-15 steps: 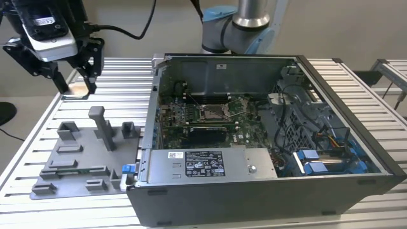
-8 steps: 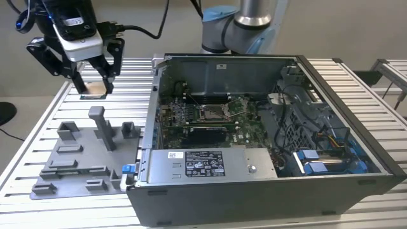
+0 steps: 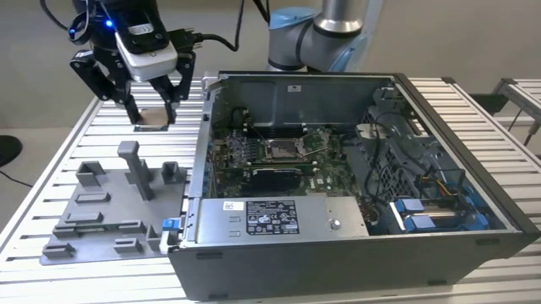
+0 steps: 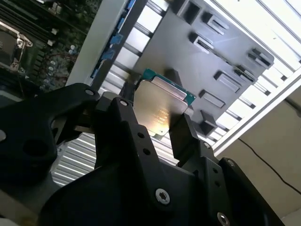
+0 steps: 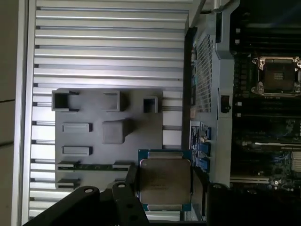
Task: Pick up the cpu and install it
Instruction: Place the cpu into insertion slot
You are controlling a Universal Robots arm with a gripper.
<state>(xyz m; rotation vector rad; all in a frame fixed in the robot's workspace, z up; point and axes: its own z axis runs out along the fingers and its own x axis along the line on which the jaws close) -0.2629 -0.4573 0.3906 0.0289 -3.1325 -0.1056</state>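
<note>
One chip, the cpu (image 5: 164, 181), is clamped between the fingers (image 3: 133, 109) of the gripper (image 3: 153, 120); the jaws are closed to the chip's width and are pressed against two opposite edges, and the pale metal top is turned toward both wrist cameras. The chip is held clear of every surface. The pick-up is therefore judged done and the carry is judged to be the step in hand.

Beneath the held chip, in the first wrist view, the grey fixture plate (image 5: 94, 155) with its moulded holders is seen, laid on the slatted table (image 3: 85, 133); the chip is hung over the plate's edge nearest the computer case (image 3: 296, 88).

Farther off, on the exterior view's right, the case is laid open on its side; the socket (image 3: 279, 150) on the motherboard is seen bare, with its metal frame lying in place around it, well apart from the chip. Installation is judged not yet begun. It calls for the chip to be kept level, squared to the socket frame and set down without force, since a tilted seat could harm the contacts.
</note>
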